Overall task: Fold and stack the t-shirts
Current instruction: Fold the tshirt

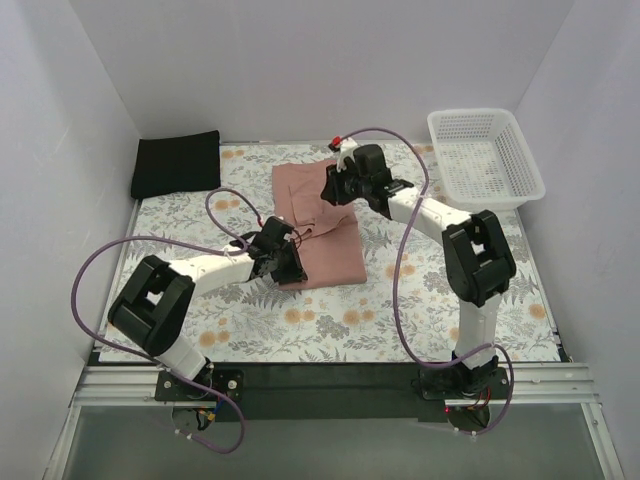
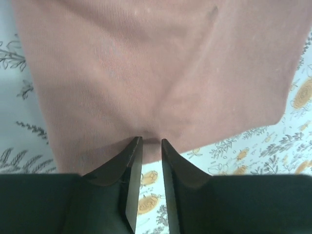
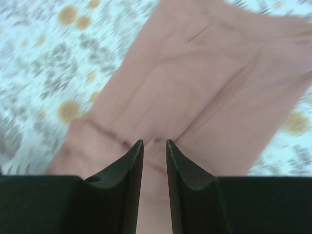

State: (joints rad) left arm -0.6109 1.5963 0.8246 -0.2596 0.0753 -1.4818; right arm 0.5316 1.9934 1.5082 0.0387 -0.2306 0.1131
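- Seen from the top camera, the pink tee lies folded in the middle of the tabletop, on the floral cloth.
- It is a rough rectangle with a few creases, its long side running from far to near.
- The black tee sits folded in the far-left corner, well apart from the pink one. No stack yet.
- The white basket is in the far-right corner, partly off the cloth.
- The left gripper is at the near-left edge of the pink tee, with the arm reaching in from the left.
- The right gripper is over the far part of the pink tee, with the arm stretched in from the right.
- This view does not show how the jaws of either one stand.
- Left wrist: the left gripper points at the hem of the pink tee, fingertips right at the cloth edge.
- The jaws are a narrow slot apart. Floral cloth shows through the gap, and nothing is pinched between them.
- The tee fills most of this frame, with soft creases fanning out from the point in front of the tips.
- Right wrist: the frame is blurred. The right gripper hangs over the pink tee, tips above a fold line.
- The jaws are also a small gap apart. Pink shows through the slot, with no cloth clamped that I can see.
- The tee runs diagonally across this frame, with floral cloth to the left and at the lower right.
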